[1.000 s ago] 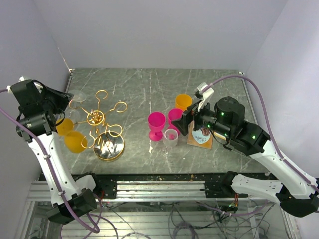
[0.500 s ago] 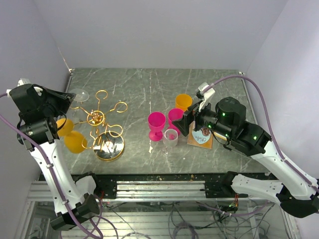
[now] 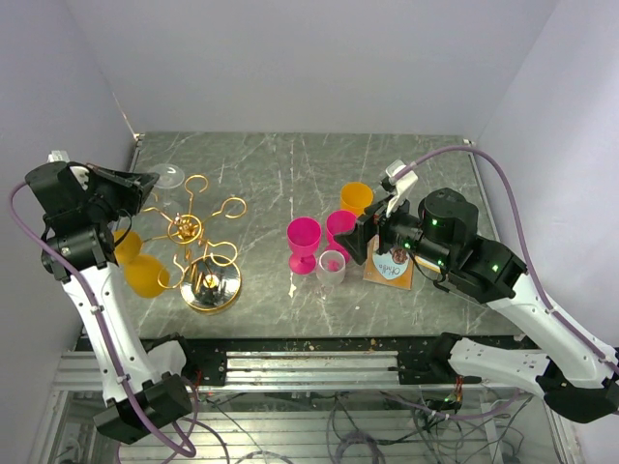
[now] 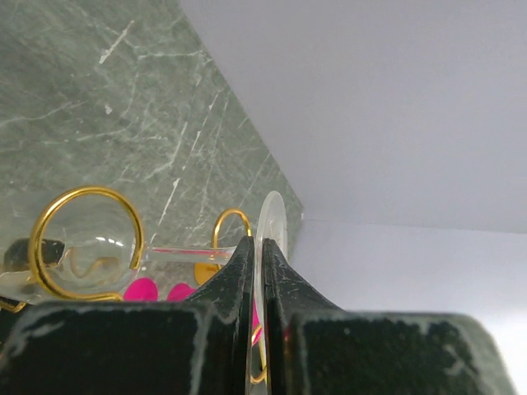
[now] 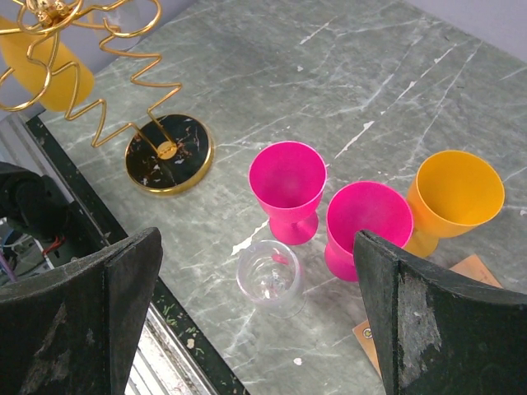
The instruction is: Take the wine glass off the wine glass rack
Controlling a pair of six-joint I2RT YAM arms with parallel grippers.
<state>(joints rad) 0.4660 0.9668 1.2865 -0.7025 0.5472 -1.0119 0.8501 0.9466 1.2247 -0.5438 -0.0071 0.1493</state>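
Observation:
The gold wire wine glass rack (image 3: pixel 198 242) stands at the left on its round base (image 3: pixel 211 288). It also shows in the right wrist view (image 5: pixel 169 152). My left gripper (image 3: pixel 145 182) is shut on the round foot (image 4: pixel 273 218) of a clear wine glass (image 3: pixel 169 176), held upside down at the rack's far-left arms. Its stem (image 4: pixel 177 253) runs towards a gold loop (image 4: pixel 86 243), and the bowl shows through that loop. Two orange glasses (image 3: pixel 135 261) hang on the rack's left side. My right gripper (image 3: pixel 368 237) is open and empty above the glasses on the table.
On the table middle stand a clear glass (image 5: pixel 268 276), two pink glasses (image 5: pixel 286 185) (image 5: pixel 368 222) and an orange glass (image 5: pixel 457 197). A brown card (image 3: pixel 389 269) lies beside them. The left wall is close behind my left arm.
My left gripper has moved up and to the right with the clear glass's foot in it. The right arm has stayed almost still.

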